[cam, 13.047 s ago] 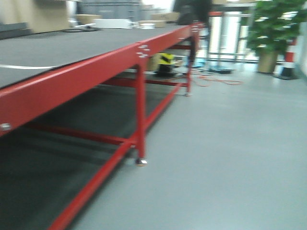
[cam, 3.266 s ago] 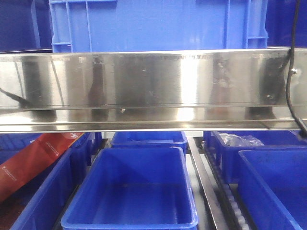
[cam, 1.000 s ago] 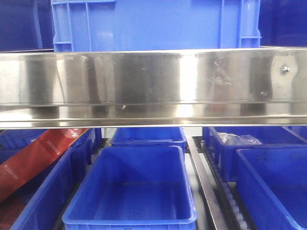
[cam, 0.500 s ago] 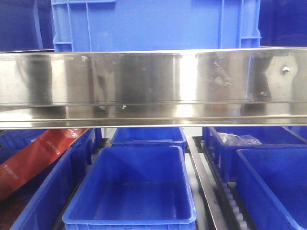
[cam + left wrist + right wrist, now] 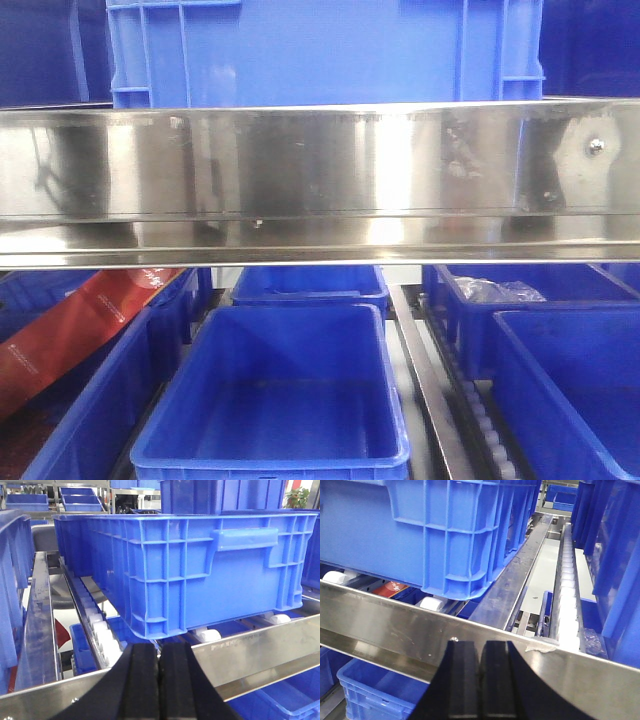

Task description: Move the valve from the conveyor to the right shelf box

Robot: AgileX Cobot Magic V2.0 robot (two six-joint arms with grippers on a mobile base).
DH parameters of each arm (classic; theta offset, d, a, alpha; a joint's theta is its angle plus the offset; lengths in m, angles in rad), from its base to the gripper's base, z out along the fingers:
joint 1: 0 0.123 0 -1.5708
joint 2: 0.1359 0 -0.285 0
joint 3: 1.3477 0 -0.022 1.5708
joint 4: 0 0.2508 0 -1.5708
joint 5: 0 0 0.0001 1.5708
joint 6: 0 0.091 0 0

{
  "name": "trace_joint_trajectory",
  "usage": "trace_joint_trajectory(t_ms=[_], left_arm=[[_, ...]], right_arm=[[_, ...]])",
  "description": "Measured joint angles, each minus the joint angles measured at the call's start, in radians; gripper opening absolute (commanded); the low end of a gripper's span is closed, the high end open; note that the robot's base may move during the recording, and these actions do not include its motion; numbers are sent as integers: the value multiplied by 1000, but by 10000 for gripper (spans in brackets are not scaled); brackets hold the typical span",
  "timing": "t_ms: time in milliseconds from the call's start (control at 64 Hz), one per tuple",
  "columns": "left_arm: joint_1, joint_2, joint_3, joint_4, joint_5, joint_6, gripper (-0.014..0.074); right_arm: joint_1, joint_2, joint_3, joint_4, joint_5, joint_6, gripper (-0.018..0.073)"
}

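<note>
Neither the valve nor the conveyor is in view. The front view faces a shelf with blue boxes: an empty one (image 5: 270, 400) at lower middle and another (image 5: 570, 380) at lower right. My left gripper (image 5: 159, 647) is shut with nothing between its black pads, pointing at a steel shelf rail (image 5: 250, 652) below a large blue box (image 5: 210, 565). My right gripper (image 5: 480, 645) is also shut and empty, in front of a steel rail (image 5: 395, 625) under the same blue box (image 5: 445, 530).
A wide steel rail (image 5: 320, 180) crosses the front view, with a big blue box (image 5: 320, 50) above it. A red bag (image 5: 70, 330) lies in a box at lower left. A clear plastic bag (image 5: 495, 291) sits in a back right box. White roller tracks (image 5: 100, 630) (image 5: 567, 590) run between boxes.
Thirteen seconds ago the front view showed a dark belt on a red frame; it now faces the shelf. Over the last second nothing has visibly moved.
</note>
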Motion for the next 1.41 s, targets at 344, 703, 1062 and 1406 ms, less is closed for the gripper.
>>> trace_joint_trajectory(t_ms=[344, 703, 1062, 1406], left_arm=[[5, -5, 0, 0, -2, 0, -111], [332, -190, 161, 0, -42, 0, -111], [445, -280, 367, 0, -182, 0, -111], [445, -282, 369, 0, -197, 0, -111]], right_arm=[[0, 0, 0, 0, 0, -2, -154], [0, 0, 0, 0, 0, -2, -154], [0, 0, 0, 0, -5, -2, -154], [-2, 0, 0, 0, -7, -2, -154]])
